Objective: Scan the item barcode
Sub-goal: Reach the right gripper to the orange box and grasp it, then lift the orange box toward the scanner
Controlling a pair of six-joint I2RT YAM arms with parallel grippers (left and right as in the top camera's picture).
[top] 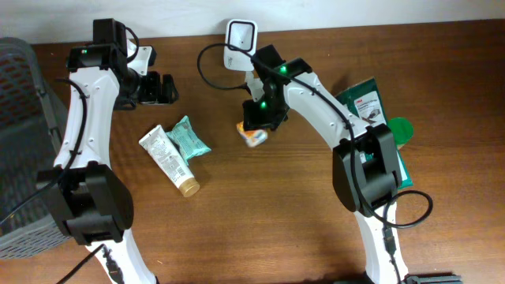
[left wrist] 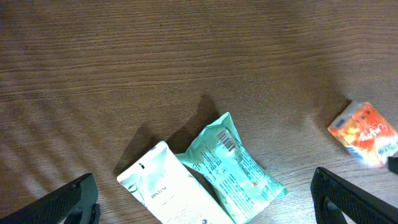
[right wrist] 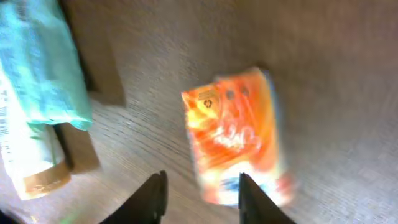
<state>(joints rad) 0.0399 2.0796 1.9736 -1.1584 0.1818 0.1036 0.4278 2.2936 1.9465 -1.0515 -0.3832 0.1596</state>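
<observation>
Hovering above the middle of the table, the right gripper is pointing down toward the orange packet. Its jaws are standing partly apart, with bare wood showing between them, and they are not clamping anything. One finger is overlapping the near end of the orange packet in the right wrist view. That view is blurring, so whether the two are touching cannot be told.

In the overhead view the orange packet is sitting just on the near side of the right gripper. It is lying well to the near side of the white scanner, which is standing at the far edge of the table with a black cable looping out on its left.

The left gripper is hanging over the far left part of the table, well apart from the orange packet. Its jaws are spreading fully wide and are holding nothing.

Near that gripper, a teal packet is lying flat and showing a barcode on its upper face. A white tube is lying against its left side, touching it.

Green packages are resting under the right arm at the right of the table. A grey basket is occupying the left edge.
</observation>
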